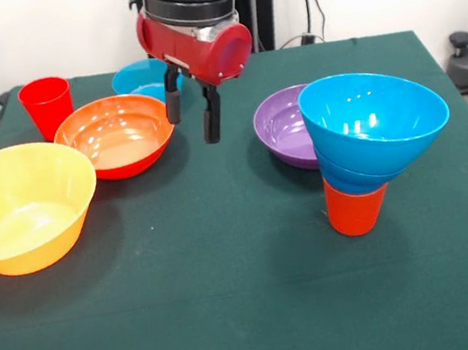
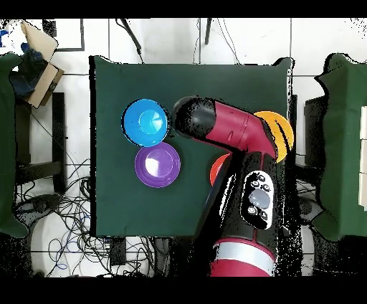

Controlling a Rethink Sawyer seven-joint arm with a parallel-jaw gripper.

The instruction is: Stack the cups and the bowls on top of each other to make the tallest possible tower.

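The tower (image 1: 363, 156) stands on the green surface (image 1: 235, 298) toward the right of the front view: an orange cup (image 1: 355, 207) upright at the bottom, a blue bowl (image 1: 353, 176) seated on it, and a larger blue bowl (image 1: 374, 123) nested in that one, its mouth tipped toward the camera. From overhead the same stack reads only as one blue disc (image 2: 145, 122); the cup beneath is hidden there. Just behind it and touching or nearly so sits the wide purple bowl (image 1: 284, 128), upright, seen overhead as a purple circle (image 2: 157, 163) beside the blue one.

The claw (image 1: 192, 111) hangs in the air above the middle of the surface, its two black fingers (image 1: 211, 113) apart with nothing between them. Overhead, the red arm (image 2: 236, 136) covers it entirely, so its fingers show only in the front view.

At the left of the front view the orange-red bowl (image 1: 118, 133) sits upright, the large yellow-orange bowl (image 1: 20, 205) near it at the surface's edge, a red cup (image 1: 47, 106) upright behind them, and a teal bowl (image 1: 142, 79) partly hidden behind the claw. Overhead, the arm conceals most of these: only slivers of the yellow-orange bowl (image 2: 282, 133) and the orange-red bowl (image 2: 217, 169) show.
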